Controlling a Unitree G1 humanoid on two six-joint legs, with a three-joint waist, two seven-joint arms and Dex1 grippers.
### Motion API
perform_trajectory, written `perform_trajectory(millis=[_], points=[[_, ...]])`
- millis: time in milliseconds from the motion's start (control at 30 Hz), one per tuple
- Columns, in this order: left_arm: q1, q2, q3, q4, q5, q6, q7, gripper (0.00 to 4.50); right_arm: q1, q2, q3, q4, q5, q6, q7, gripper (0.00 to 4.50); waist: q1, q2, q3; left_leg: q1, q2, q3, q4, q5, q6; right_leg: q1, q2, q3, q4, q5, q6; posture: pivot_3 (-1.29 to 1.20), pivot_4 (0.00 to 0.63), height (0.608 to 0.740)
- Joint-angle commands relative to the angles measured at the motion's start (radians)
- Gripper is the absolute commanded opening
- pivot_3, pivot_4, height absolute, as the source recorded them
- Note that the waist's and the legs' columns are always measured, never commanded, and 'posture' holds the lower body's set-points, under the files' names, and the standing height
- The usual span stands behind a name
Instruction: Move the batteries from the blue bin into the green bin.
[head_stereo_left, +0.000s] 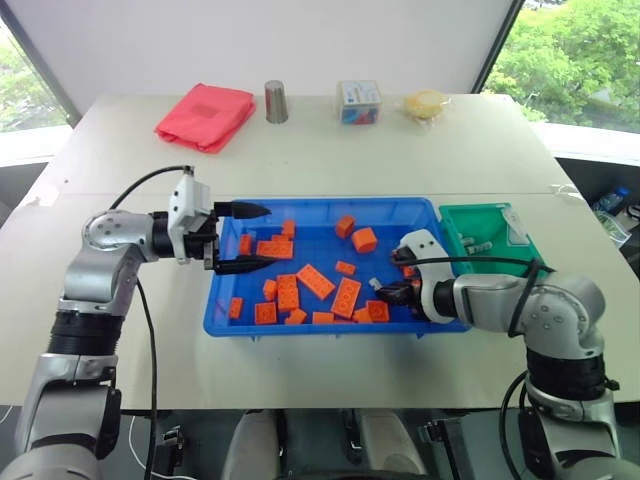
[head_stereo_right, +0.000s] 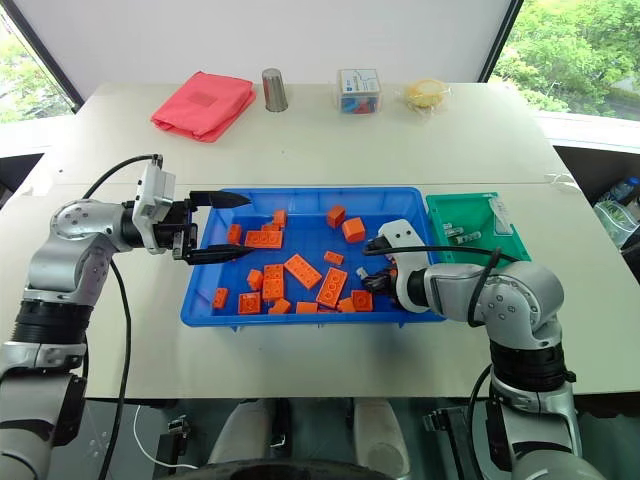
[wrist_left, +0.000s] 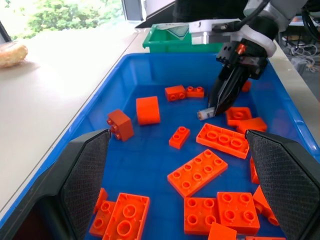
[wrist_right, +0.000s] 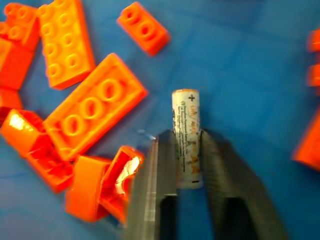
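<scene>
The blue bin (head_stereo_left: 330, 204) lies in the middle of the table, strewn with orange bricks (head_stereo_left: 315, 281). My right gripper (head_stereo_left: 385, 290) reaches down into its right part and is shut on a silver-grey battery (wrist_right: 186, 131), which sticks out past the fingertips close to the bin floor (wrist_left: 205, 114). The green bin (head_stereo_left: 470, 212) stands against the blue bin's right end, with a few batteries (head_stereo_left: 478, 245) lying inside. Over the blue bin's left rim my left gripper (head_stereo_left: 245, 238) hovers open, pointing right, with nothing between its fingers.
Along the table's far side are a red cloth (head_stereo_left: 205, 116), a tall grey metal cup (head_stereo_left: 276, 102), a small clear box (head_stereo_left: 359, 102) and a yellow item in a bag (head_stereo_left: 426, 104). Bare tabletop surrounds the bins.
</scene>
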Motion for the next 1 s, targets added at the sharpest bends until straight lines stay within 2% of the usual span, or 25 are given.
perform_trajectory(millis=[33, 200, 300, 367, 467, 600, 733, 867, 933, 1000], points=[[-0.006, 0.018, 0.024, -0.030, -0.017, 0.002, -0.002, 4.50, 0.014, -0.004, 0.014, -0.022, -0.015, 0.007, -0.001, 0.04, 0.000, 0.000, 0.000, 0.000, 0.000, 0.000, 0.000, 0.000, 0.000, 0.000, 0.000, 0.000, 0.000, 0.000, 0.000, 0.00, 0.150, 0.740], [-0.002, 0.021, 0.025, -0.027, -0.018, -0.002, -0.009, 4.50, -0.055, -0.014, 0.007, -0.068, -0.012, 0.007, 0.049, 0.04, -0.001, 0.000, 0.000, 0.000, 0.000, 0.000, 0.000, 0.000, 0.000, 0.000, 0.000, 0.000, -0.001, 0.000, 0.000, 0.00, 0.150, 0.740], [0.000, 0.023, 0.026, -0.023, -0.019, -0.004, -0.014, 4.50, -0.183, -0.032, -0.086, -0.046, 0.026, -0.012, 0.123, 0.04, -0.005, 0.001, 0.000, 0.000, 0.000, 0.000, 0.000, 0.000, 0.000, -0.001, 0.000, 0.001, -0.001, 0.000, 0.000, 0.00, 0.150, 0.740], [-0.001, 0.025, 0.022, -0.021, -0.019, 0.000, -0.020, 4.50, -0.217, -0.164, -0.056, -0.075, 0.016, -0.095, 0.260, 0.04, -0.001, 0.001, 0.001, 0.000, 0.000, 0.000, 0.000, 0.000, 0.000, -0.001, 0.000, 0.001, 0.000, 0.000, 0.000, 0.00, 0.150, 0.740], [-0.012, 0.032, 0.010, -0.015, -0.016, 0.020, -0.033, 4.50, -0.166, -0.395, -0.040, -0.084, -0.012, -0.243, 0.517, 0.04, 0.013, 0.001, 0.000, -0.002, 0.000, -0.002, -0.002, 0.000, 0.000, 0.001, 0.000, -0.003, -0.007, -0.001, 0.000, 0.00, 0.150, 0.740], [-0.033, 0.058, 0.004, -0.010, -0.031, 0.080, -0.067, 4.50, -0.017, -0.649, -0.058, 0.055, -0.228, -0.597, 0.774, 0.04, 0.008, 0.001, 0.000, -0.004, -0.001, 0.000, -0.003, -0.004, 0.007, 0.002, -0.002, -0.002, -0.014, 0.000, 0.004, 0.00, 0.150, 0.740], [-0.047, 0.073, 0.007, 0.013, -0.022, 0.081, -0.093, 4.50, 0.109, -0.739, -0.109, 0.247, -0.361, -0.817, 0.894, 0.04, 0.003, 0.000, 0.000, -0.003, -0.002, 0.003, -0.001, -0.007, 0.011, 0.002, -0.003, 0.002, -0.014, 0.000, 0.006, 0.00, 0.150, 0.740], [-0.061, 0.084, 0.004, 0.027, -0.022, 0.093, -0.110, 4.50, 0.156, -0.727, -0.116, 0.313, -0.421, -0.880, 0.915, 0.04, 0.001, 0.001, 0.001, -0.001, -0.001, 0.004, -0.001, -0.007, 0.011, 0.002, 0.000, 0.002, -0.012, 0.000, 0.006, 0.00, 0.150, 0.740], [-0.071, 0.085, 0.005, 0.034, -0.022, 0.091, -0.116, 4.50, 0.140, -0.692, -0.109, 0.350, -0.444, -0.874, 0.879, 1.09, 0.001, 0.001, 0.001, 0.000, 0.000, 0.004, -0.001, -0.007, 0.011, 0.002, 0.001, 0.002, -0.011, 0.000, 0.005, 0.00, 0.150, 0.740], [-0.080, 0.083, 0.011, 0.040, -0.025, 0.096, -0.115, 4.50, 0.120, -0.665, -0.102, 0.374, -0.465, -0.877, 0.854, 1.95, 0.002, 0.001, 0.001, 0.000, 0.000, 0.003, -0.001, -0.007, 0.011, 0.002, 0.002, 0.002, -0.010, 0.000, 0.002, 0.00, 0.150, 0.740]])
